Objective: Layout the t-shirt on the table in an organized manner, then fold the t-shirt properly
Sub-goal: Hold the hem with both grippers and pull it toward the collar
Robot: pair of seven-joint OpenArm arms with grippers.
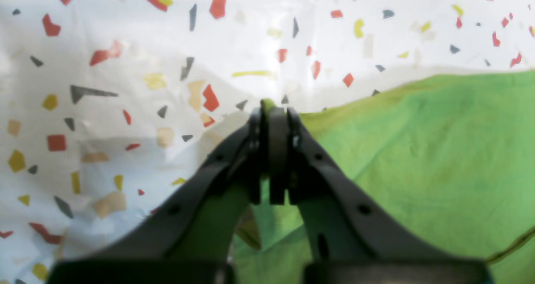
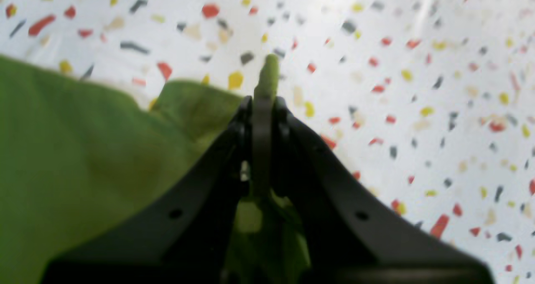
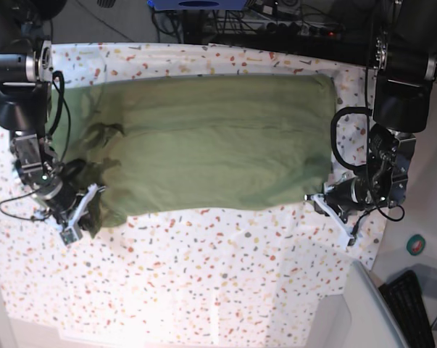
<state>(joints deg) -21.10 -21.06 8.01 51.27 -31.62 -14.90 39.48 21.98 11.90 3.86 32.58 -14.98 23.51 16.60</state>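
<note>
A: Status, left to right in the base view?

B: Right gripper (image 3: 84,214) is clamped on the t-shirt (image 3: 204,145) at lower left, where cloth is bunched. Shirt spans the upper table (image 3: 225,290). Left gripper (image 3: 321,201) pinches its lower-right corner.

A: Risks?

B: Uneven pulling could slip a corner free or worsen the bunching. No legible writing.
</note>
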